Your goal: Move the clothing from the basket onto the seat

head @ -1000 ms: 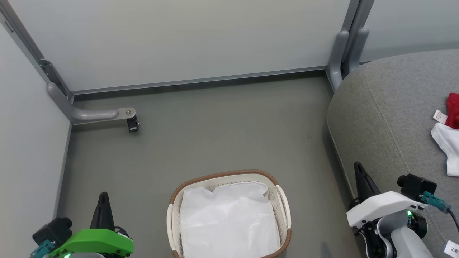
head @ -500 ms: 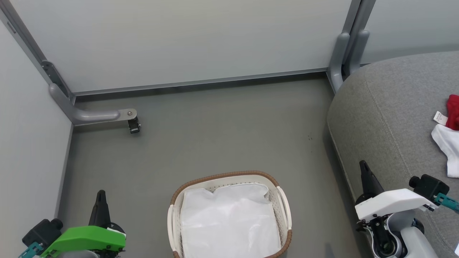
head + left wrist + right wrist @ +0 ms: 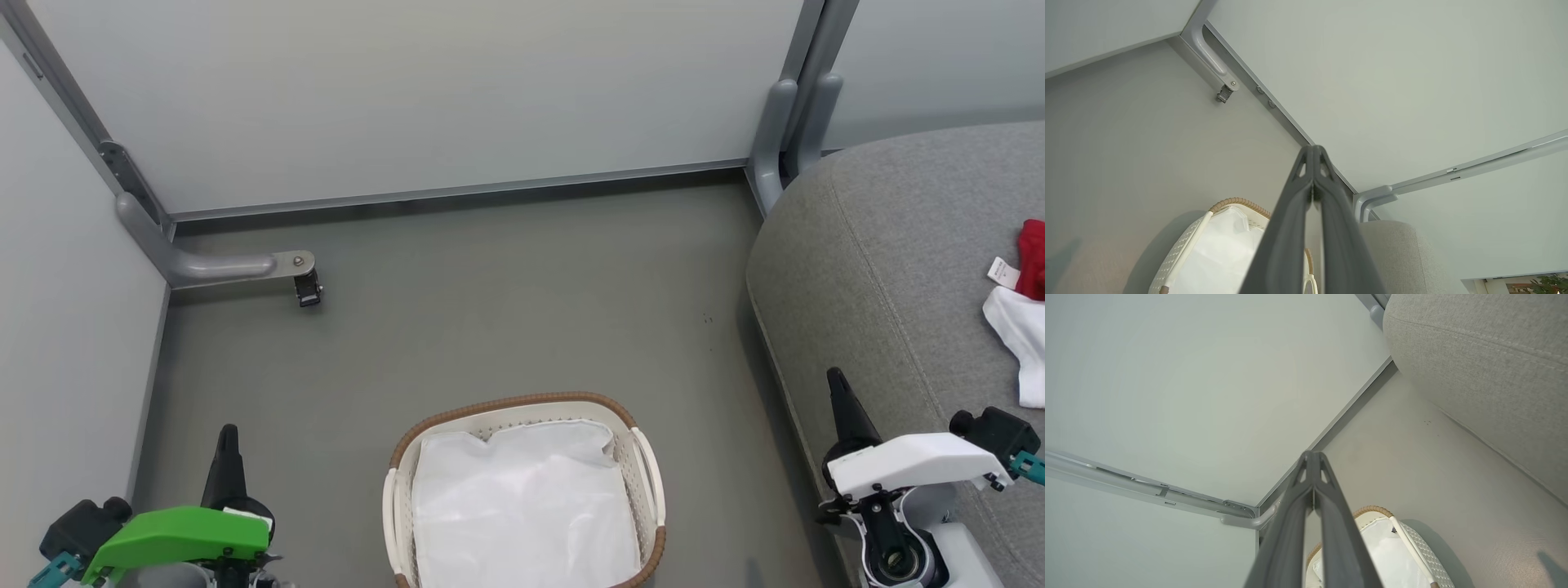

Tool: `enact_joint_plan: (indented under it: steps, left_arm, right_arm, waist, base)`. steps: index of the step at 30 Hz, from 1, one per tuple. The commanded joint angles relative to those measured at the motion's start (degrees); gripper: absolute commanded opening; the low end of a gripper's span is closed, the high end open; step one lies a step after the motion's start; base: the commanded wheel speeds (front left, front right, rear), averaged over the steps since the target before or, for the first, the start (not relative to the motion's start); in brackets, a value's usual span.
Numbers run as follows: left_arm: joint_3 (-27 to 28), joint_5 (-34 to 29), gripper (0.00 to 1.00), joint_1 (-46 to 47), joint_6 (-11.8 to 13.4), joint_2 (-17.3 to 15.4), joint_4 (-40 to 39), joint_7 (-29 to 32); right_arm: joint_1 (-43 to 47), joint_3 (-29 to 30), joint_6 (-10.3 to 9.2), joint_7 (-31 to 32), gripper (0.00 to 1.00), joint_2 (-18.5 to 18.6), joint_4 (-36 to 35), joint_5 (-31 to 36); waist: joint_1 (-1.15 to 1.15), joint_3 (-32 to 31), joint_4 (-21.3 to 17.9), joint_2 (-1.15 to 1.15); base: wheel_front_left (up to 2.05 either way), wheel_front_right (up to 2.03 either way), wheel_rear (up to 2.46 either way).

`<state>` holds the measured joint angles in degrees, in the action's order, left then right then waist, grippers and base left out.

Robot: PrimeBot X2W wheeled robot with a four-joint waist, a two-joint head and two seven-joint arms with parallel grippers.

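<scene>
The white perforated basket with a brown rim stands on the floor at the bottom centre, with only its white liner showing inside. Red and white clothing lies on the grey seat at the right edge. My left gripper is shut and empty, left of the basket. My right gripper is shut and empty, over the seat's left edge, right of the basket. Both wrist views look along the shut left gripper and right gripper, with the basket below.
Pale partition walls close the space behind and at the left. A grey metal foot with a small black caster juts onto the floor at the left. Another grey post foot stands by the seat's far corner. Grey floor lies beyond the basket.
The whole head view has shifted slightly, so the camera moved. Both grippers sit a little further outward in the picture. Nothing was grasped or released.
</scene>
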<state>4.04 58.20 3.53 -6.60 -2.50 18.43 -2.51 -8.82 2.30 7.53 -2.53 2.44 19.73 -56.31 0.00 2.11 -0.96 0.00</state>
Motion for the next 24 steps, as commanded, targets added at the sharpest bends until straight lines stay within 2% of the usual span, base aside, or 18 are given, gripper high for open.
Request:
enact_joint_plan:
  steps: [1,24]
  left_arm:
    - [0.4,1.9,0.0,1.6,-0.4,-0.4,-1.0,0.4]
    - [1.2,14.7,0.0,2.3,-0.6,-0.4,-2.4,3.9]
  right_arm:
    - [0.1,0.4,-0.03,0.5,0.0,0.3,-1.0,-1.8]
    - [1.2,2.0,-0.04,4.0,0.0,0.4,-2.9,-15.4]
  waist:
    - [0.0,0.0,0.0,0.0]
    - [0.0,-0.7,0.3,0.0]
  base:
    - [0.0,0.0,0.0]
    - [0.0,0.0,0.0]
